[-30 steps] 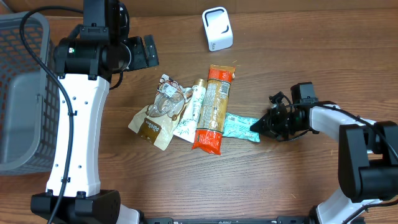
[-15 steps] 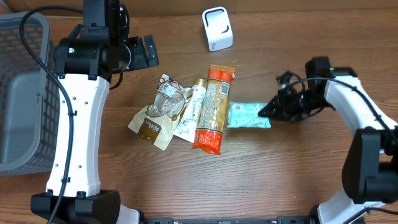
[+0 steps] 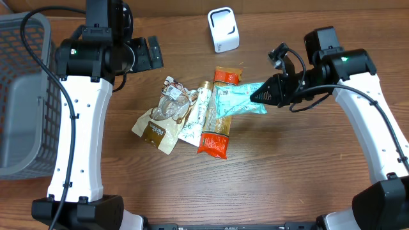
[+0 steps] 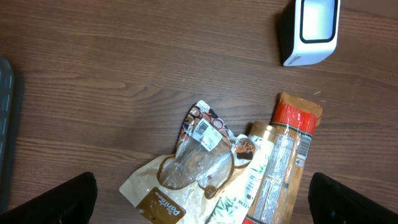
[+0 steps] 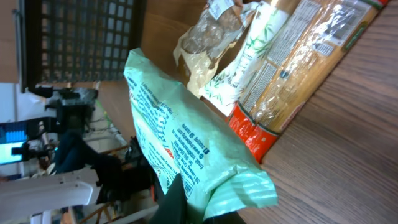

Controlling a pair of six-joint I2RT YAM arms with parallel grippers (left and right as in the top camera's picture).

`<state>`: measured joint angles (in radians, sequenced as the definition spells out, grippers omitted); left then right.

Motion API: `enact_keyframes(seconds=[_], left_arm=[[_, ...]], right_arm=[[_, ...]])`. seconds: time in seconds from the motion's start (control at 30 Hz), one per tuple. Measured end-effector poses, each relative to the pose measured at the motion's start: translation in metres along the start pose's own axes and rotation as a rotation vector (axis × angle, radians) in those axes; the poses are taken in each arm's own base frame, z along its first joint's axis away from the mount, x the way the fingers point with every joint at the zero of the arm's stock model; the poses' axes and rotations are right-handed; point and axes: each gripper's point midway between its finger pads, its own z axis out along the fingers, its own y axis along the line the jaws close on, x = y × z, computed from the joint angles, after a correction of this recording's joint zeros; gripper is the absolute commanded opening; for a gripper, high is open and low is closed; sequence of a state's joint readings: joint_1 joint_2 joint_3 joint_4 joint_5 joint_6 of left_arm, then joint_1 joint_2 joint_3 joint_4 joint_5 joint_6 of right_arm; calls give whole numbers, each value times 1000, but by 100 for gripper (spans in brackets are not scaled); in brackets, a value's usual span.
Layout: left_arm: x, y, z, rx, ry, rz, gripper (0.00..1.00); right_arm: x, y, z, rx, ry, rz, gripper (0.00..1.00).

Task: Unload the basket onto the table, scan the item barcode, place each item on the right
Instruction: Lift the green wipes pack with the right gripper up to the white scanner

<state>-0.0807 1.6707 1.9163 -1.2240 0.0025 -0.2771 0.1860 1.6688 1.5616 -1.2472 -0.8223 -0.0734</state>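
My right gripper (image 3: 262, 96) is shut on one crimped end of a mint-green packet (image 3: 235, 100), which hangs tilted above the pile of goods. In the right wrist view the packet (image 5: 180, 143) fills the lower left, printed side up, its end pinched at my gripper (image 5: 199, 208); I cannot pick out a barcode on it. A white scanner (image 3: 223, 29) stands at the back, up and left of the packet, and appears in the left wrist view (image 4: 310, 31). My left gripper (image 3: 144, 55) hovers open behind the pile, empty (image 4: 202, 202).
On the table lie an orange pasta packet (image 3: 216, 124), a bamboo-print tube (image 3: 197, 115) and a brown snack bag (image 3: 158, 128) under a clear pouch (image 4: 202, 143). A grey basket (image 3: 19, 96) stands at the left edge.
My right gripper has lifted the green packet off the table and carried it back and left, over the orange packet, toward the scanner. The left arm has not moved.
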Motion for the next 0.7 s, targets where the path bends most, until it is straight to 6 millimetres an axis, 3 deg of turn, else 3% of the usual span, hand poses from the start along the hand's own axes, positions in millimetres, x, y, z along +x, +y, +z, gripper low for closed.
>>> enact_keyframes(seconds=[0.17,0.33,0.43,0.53,0.6,0.7], left_arm=[[0,0,0,0,0,0,100],[0,0,0,0,0,0,100],[0,0,0,0,0,0,100],[0,0,0,-1,0,0,100],[0,0,0,0,0,0,100],[0,0,0,0,0,0,100]], right_arm=[[-7,-1,0,128,-16,81,4],[-37,9,-22,305,-139,84,4],[-64,15,-42,420,-238,56,4],[-97,6,-51,557,-331,23,4],[-122,-8,-47,654,-393,-20,4],[-163,-38,-26,840,-462,-121,4]])
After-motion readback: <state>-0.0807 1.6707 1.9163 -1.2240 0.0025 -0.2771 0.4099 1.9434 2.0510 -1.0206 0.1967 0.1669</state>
